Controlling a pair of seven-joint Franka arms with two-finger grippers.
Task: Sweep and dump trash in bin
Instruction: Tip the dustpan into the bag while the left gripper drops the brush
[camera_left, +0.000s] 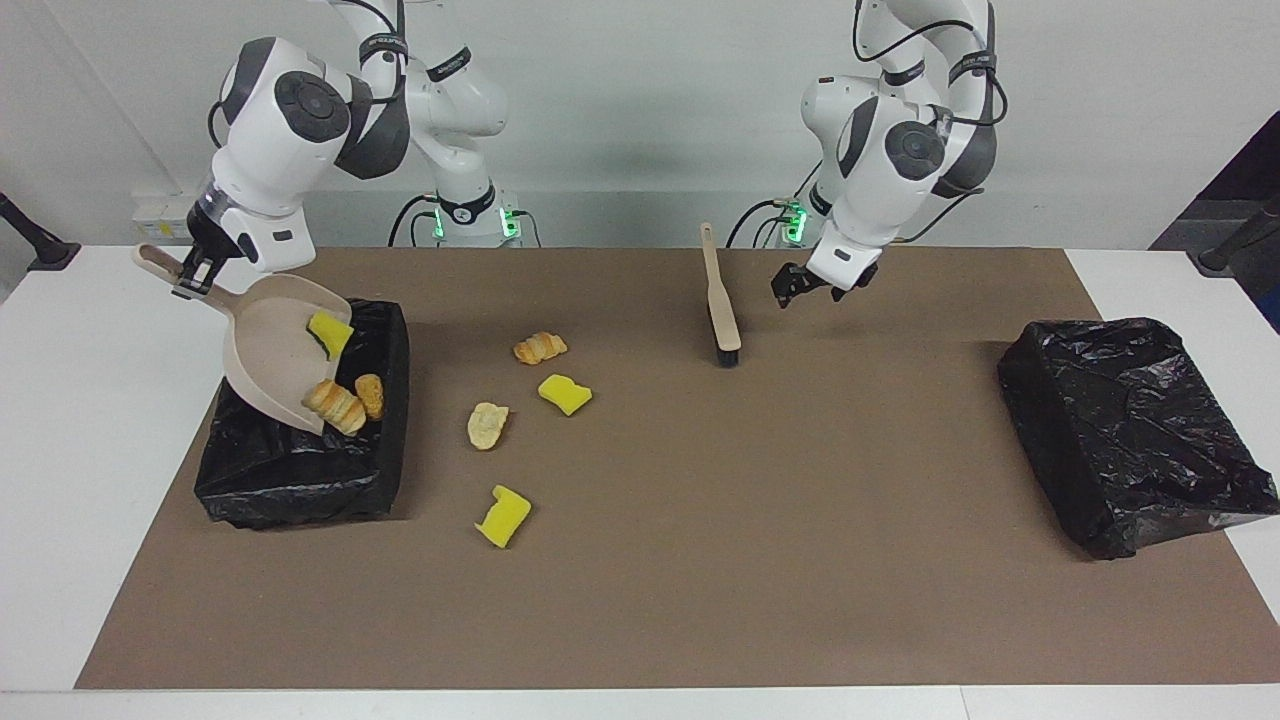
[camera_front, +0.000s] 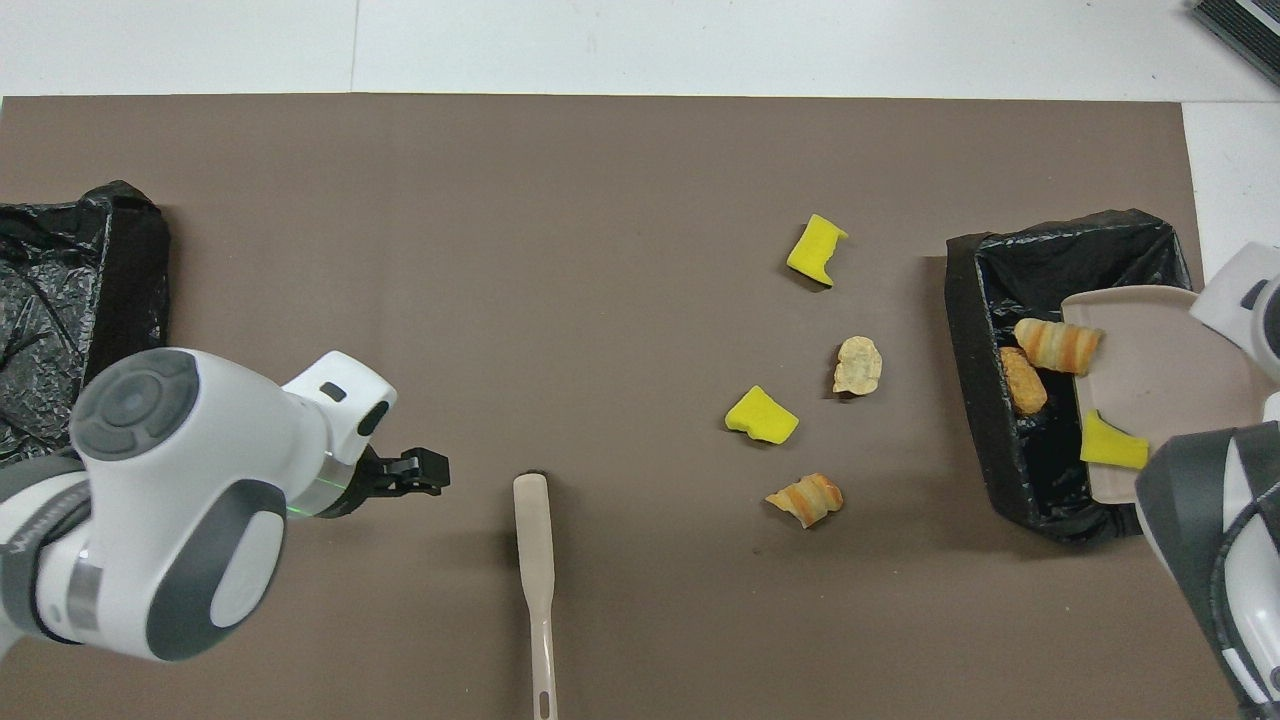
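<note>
My right gripper (camera_left: 188, 283) is shut on the handle of the beige dustpan (camera_left: 270, 345), which is tilted steeply over the black-lined bin (camera_left: 300, 490). A yellow sponge (camera_left: 330, 333) lies in the pan. A croissant (camera_left: 335, 405) hangs at the pan's lip and a brown pastry (camera_left: 370, 395) is in the bin's mouth. More trash lies on the mat beside the bin: a croissant (camera_left: 540, 347), a yellow sponge (camera_left: 565, 393), a pale bread piece (camera_left: 487, 424) and another sponge (camera_left: 503, 516). The beige brush (camera_left: 722, 300) rests on the mat, free. My left gripper (camera_left: 790, 290) hovers open beside it.
A second black-lined bin (camera_left: 1130, 430) stands toward the left arm's end of the table. The brown mat (camera_left: 800, 560) covers most of the white table. In the overhead view the left arm's wrist (camera_front: 200, 470) covers part of the mat near that bin.
</note>
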